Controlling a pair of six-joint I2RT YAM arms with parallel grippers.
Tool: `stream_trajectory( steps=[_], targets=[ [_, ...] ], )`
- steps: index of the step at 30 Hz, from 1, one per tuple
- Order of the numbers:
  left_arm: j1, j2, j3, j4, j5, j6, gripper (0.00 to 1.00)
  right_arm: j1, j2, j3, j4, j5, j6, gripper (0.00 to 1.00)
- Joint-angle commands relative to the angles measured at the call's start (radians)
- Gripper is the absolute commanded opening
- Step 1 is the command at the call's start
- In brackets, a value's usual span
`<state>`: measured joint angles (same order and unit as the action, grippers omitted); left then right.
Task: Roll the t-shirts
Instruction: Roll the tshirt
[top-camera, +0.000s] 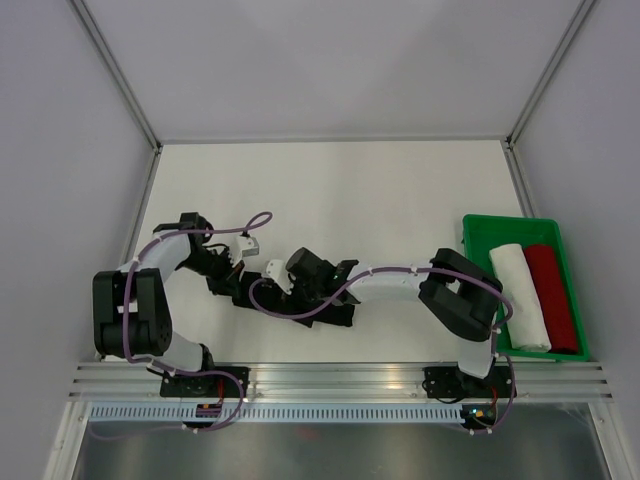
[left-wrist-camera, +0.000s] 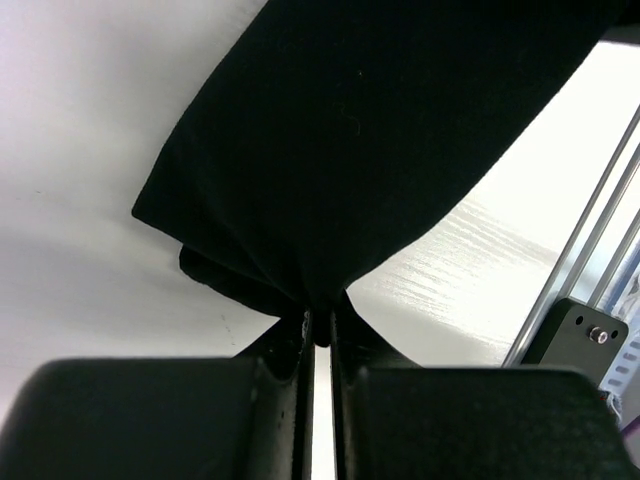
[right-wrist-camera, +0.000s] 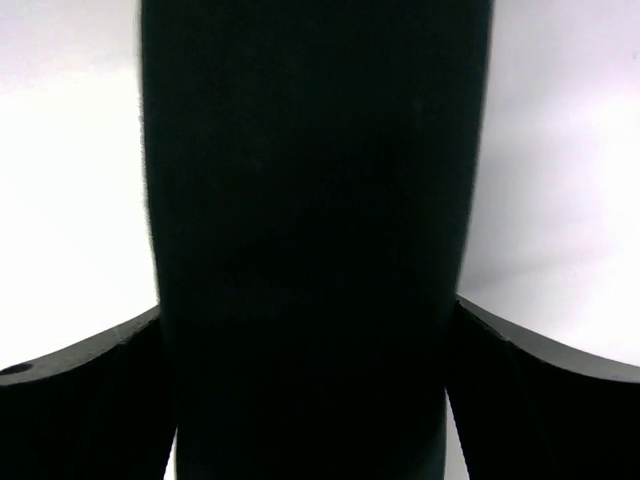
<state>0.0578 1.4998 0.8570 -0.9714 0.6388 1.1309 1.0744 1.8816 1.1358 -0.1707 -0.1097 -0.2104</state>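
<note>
A black t-shirt (top-camera: 335, 318) lies as a long roll near the table's front edge, between the two arms. My left gripper (top-camera: 237, 287) is at its left end. In the left wrist view this gripper (left-wrist-camera: 320, 330) is shut on a pinch of the black t-shirt (left-wrist-camera: 370, 150), which fans out beyond the fingertips. My right gripper (top-camera: 305, 295) sits over the middle of the roll. In the right wrist view its jaws (right-wrist-camera: 305, 330) stand wide, one on each side of the black t-shirt (right-wrist-camera: 310, 200), which fills the gap between them. A white roll (top-camera: 520, 295) and a red roll (top-camera: 555, 295) are t-shirts lying side by side.
A green bin (top-camera: 480, 225) at the right edge of the table holds the white and red rolls. A metal frame rail (top-camera: 340, 372) runs along the near edge behind the arm bases. Grey walls enclose the white table (top-camera: 350, 190) on three sides.
</note>
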Motion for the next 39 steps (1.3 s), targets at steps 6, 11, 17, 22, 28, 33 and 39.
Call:
stream_trajectory(
  steps=[6, 11, 17, 22, 28, 33, 39],
  targets=[
    [0.007, 0.011, 0.031, -0.02, 0.053, -0.042, 0.21, 0.042, 0.073, 0.013, -0.01, 0.078, -0.001, 0.75],
    [0.01, 0.0, 0.037, -0.02, 0.048, -0.063, 0.34, 0.038, 0.088, 0.018, -0.013, 0.038, 0.055, 0.47],
    [0.033, -0.038, 0.056, -0.029, 0.03, -0.1, 0.51, 0.002, 0.067, -0.02, -0.023, 0.033, 0.149, 0.38],
    [0.073, -0.072, 0.092, -0.05, 0.03, -0.114, 0.66, -0.011, 0.042, -0.065, -0.029, 0.054, 0.207, 0.33],
    [0.088, -0.096, 0.128, -0.066, 0.028, -0.149, 0.67, -0.083, -0.047, -0.178, -0.007, 0.094, 0.307, 0.24],
    [0.1, -0.095, 0.163, -0.064, 0.027, -0.194, 0.67, -0.191, -0.099, -0.24, -0.013, 0.119, 0.321, 0.02],
    [0.105, -0.084, 0.214, 0.008, -0.051, -0.339, 0.67, -0.243, -0.121, -0.257, -0.018, 0.137, 0.361, 0.0]
  ],
)
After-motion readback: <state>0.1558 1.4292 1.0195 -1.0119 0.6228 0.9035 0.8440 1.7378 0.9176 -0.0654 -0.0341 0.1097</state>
